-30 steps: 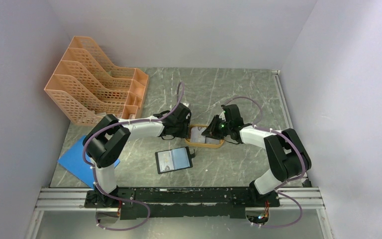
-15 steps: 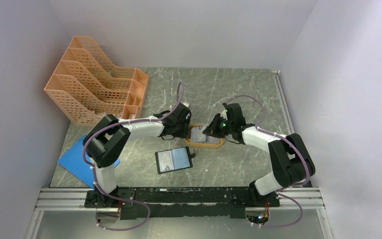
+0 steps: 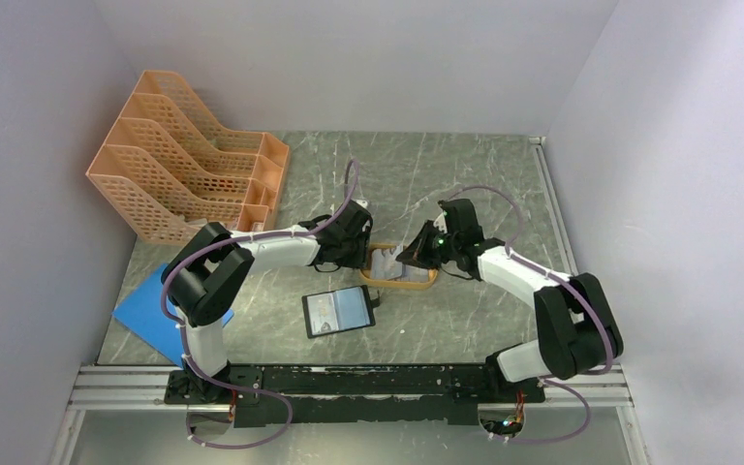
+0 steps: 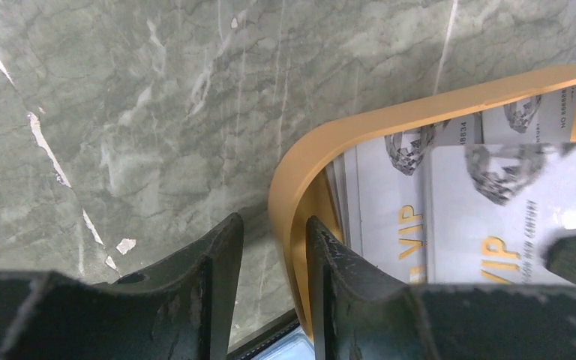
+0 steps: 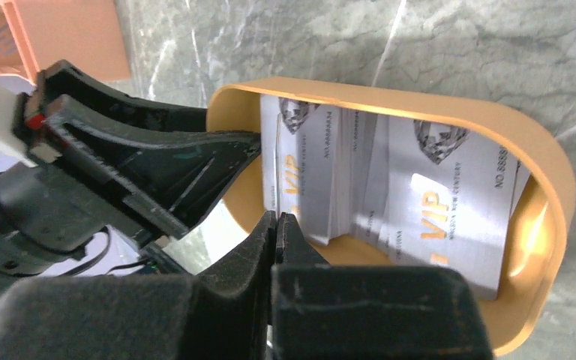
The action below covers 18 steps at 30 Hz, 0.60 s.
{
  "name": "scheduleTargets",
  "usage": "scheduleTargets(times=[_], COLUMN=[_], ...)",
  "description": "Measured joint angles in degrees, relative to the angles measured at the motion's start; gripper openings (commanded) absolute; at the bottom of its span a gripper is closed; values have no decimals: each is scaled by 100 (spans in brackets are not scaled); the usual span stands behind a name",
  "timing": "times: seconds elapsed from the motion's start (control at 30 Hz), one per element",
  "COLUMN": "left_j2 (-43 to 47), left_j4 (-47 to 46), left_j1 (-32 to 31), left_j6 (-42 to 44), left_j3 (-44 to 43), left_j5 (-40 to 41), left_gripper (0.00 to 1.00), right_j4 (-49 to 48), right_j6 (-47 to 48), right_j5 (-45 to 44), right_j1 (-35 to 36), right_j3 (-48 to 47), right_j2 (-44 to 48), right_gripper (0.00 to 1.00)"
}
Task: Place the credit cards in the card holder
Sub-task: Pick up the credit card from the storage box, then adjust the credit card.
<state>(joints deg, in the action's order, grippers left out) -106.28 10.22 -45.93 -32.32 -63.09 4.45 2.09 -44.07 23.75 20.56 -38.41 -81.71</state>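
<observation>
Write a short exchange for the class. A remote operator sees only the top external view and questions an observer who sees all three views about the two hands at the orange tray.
Operator: From above, the arms cover the tray. How does the left hand meet it?
Observer: The left hand straddles the rounded end wall of the orange tray, one finger outside and one inside. It is not clamping.
Operator: Has the right hand got a card?
Observer: The right hand has its fingers pressed together beside the edge of the credit cards, and a card shows edge-on between them.
</observation>
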Motion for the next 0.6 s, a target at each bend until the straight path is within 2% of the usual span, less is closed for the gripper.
scheduleTargets(times=[0.3,0.47,0.6], left_j2=[280,802,1154], left_j4=[356,442,481], left_j1=[0,0,0], left_j6=[2,0,0], left_j3=[-105,-105,-105], left_j5=[258,420,494], left_gripper=[48,50,51], right_j4=[1421,2433,2837], right_j6=[-901,-1281,-1528], right_j5=[-181,-151,48], right_j1=[0,-26,-37], right_j3=[-1005,-1884,-1996], right_j2=[584,420,387], right_gripper=[0,0,0])
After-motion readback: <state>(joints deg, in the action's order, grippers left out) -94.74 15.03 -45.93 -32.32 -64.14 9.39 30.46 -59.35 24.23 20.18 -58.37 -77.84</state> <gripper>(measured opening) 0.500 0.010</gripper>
